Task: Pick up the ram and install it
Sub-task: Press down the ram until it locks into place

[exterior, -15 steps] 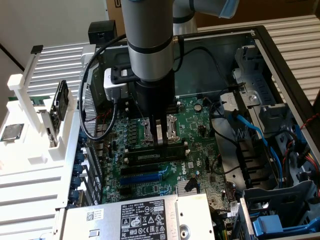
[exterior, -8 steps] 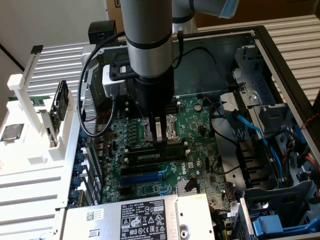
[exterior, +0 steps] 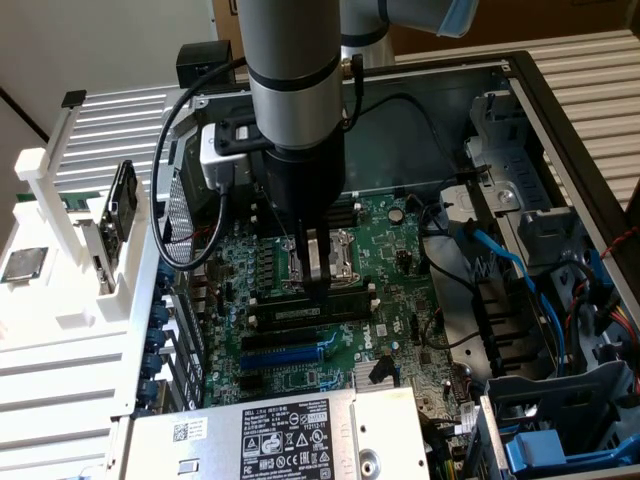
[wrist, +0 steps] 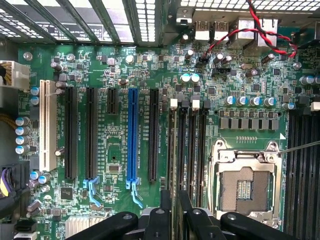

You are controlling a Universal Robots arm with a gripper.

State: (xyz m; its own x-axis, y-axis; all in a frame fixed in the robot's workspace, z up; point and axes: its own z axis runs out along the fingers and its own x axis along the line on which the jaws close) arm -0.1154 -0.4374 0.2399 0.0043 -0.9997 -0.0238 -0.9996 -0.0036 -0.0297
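Subject: the ram stands on edge just left of centre in the exterior view, a long dark stick running left to right below the dark fingers. In the wrist view it appears edge-on as a thin greenish strip clamped between the two black fingers.

The gripper points straight down on the grey arm, jaws drawn narrow and holding the ram by its flat sides.

Position: the ram's lower edge is low over the memory slots, long black channels with white end clips. Whether it touches a slot cannot be told. In the wrist view the stick lines up lengthwise with these slots.

Surroundings: the CPU socket lies just beside the gripper, on the exterior view's right. The blue expansion slot sits below the memory slots in the exterior view. All are mounted on the green motherboard inside the open computer case. A labelled metal unit occupies the lower centre. Blue cables run at right of frame. A white rack stands outside the case at far left.
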